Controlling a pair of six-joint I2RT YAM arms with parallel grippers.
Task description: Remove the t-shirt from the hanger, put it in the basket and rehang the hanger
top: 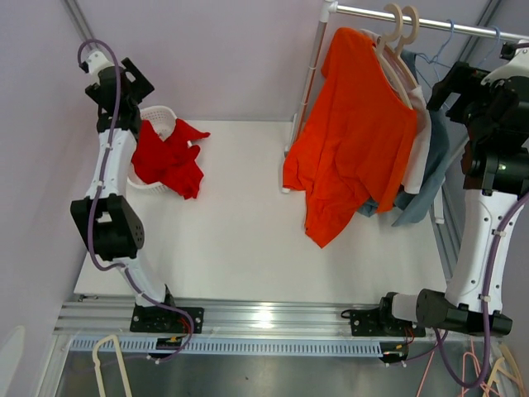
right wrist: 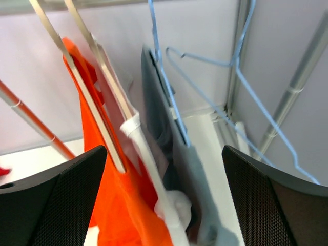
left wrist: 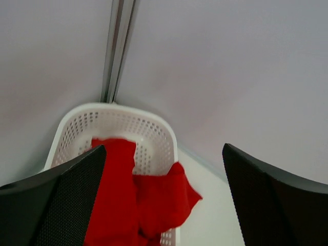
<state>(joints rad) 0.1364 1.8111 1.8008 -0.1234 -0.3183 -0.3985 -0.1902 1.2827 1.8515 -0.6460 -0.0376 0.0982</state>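
An orange t-shirt (top: 355, 141) hangs on a beige hanger (top: 395, 33) from the rail (top: 430, 23) at the back right. Behind it hang a white garment (top: 421, 141) and a grey-blue t-shirt (top: 434, 165). My right gripper (top: 446, 89) is open and empty, raised beside these garments. In the right wrist view the orange t-shirt (right wrist: 115, 205), two beige hangers (right wrist: 84, 97), the white garment (right wrist: 148, 154) and the grey t-shirt (right wrist: 192, 179) lie ahead of the open right gripper (right wrist: 164, 205). My left gripper (top: 132, 83) is open and empty above a white basket.
The white basket (top: 164, 116) at the back left holds a red t-shirt (top: 169, 157) that spills over its rim; both show in the left wrist view, basket (left wrist: 154, 133) and shirt (left wrist: 138, 200). Blue wire hangers (right wrist: 169, 77) hang on the rail. The rack's post (top: 306, 83) stands at the back edge of the table.
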